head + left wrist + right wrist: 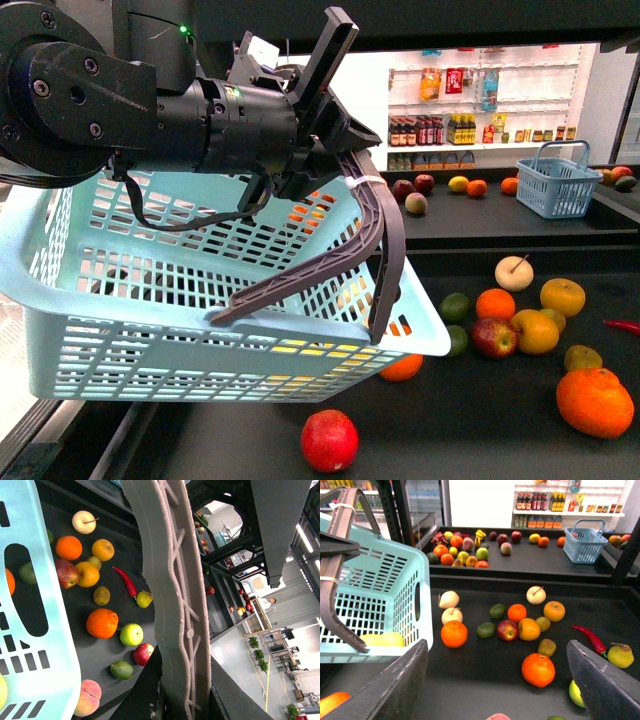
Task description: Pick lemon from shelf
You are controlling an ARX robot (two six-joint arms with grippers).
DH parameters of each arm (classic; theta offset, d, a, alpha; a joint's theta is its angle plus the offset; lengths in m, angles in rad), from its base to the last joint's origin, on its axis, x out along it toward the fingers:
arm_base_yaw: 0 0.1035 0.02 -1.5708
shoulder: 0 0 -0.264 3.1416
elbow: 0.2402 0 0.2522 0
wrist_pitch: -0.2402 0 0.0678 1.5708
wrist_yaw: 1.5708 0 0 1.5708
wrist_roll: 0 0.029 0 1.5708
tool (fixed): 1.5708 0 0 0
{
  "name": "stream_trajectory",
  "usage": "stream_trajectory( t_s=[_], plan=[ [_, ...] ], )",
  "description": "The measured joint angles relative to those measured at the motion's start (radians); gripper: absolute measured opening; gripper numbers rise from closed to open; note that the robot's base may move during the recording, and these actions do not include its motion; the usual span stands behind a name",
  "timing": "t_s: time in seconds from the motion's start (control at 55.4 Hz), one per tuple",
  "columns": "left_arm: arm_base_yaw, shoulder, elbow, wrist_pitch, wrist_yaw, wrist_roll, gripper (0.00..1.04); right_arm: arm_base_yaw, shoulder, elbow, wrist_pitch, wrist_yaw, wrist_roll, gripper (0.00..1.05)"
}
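My left gripper [345, 165] is shut on the grey handle [385, 230] of a pale blue basket [150, 300], which hangs tilted over the shelf's front tray [480, 420]. In the left wrist view the handle [175, 605] runs down into the shut gripper [175, 700]. Yellow fruit shows through the basket's slots [380, 639]. A small yellow fruit, perhaps a lemon [458, 184] [534, 538], lies on the rear tray. My right gripper [497, 690] is open above the front tray [485, 670], with nothing held and an orange [538, 669] below it.
Oranges, apples, limes and a red chilli [590, 637] are scattered on the front tray. A red fruit [329, 440] lies near its front edge. A small blue basket [558, 180] stands on the rear tray. Black uprights [400, 515] rise at the sides.
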Motion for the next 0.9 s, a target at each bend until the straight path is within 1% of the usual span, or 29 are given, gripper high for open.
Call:
stream_trajectory(
  t_s=[0.036, 0.108, 0.199, 0.289, 0.325, 0.343, 0.903],
  plan=[
    [0.000, 0.000, 0.000, 0.000, 0.000, 0.000, 0.11, 0.000, -0.057, -0.027, -0.019, 0.000, 0.002, 0.64],
    [0.000, 0.000, 0.000, 0.000, 0.000, 0.000, 0.11, 0.000, -0.198, -0.078, -0.110, -0.002, 0.003, 0.50],
    [0.000, 0.000, 0.000, 0.000, 0.000, 0.001, 0.11, 0.000, -0.286, -0.139, -0.120, -0.002, 0.003, 0.36],
    [0.000, 0.000, 0.000, 0.000, 0.000, 0.000, 0.11, 0.000, -0.325, -0.182, -0.114, -0.001, 0.003, 0.13],
    [0.000, 0.000, 0.000, 0.000, 0.001, 0.000, 0.11, 0.000, -0.330, -0.189, -0.113, -0.001, 0.003, 0.08],
    [0.000, 0.000, 0.000, 0.000, 0.000, 0.001, 0.11, 0.000, -0.335, -0.195, -0.111, -0.001, 0.003, 0.03],
    [0.000, 0.000, 0.000, 0.000, 0.000, 0.000, 0.11, 0.000, -0.407, -0.274, -0.094, -0.002, 0.006, 0.03]
  ],
)
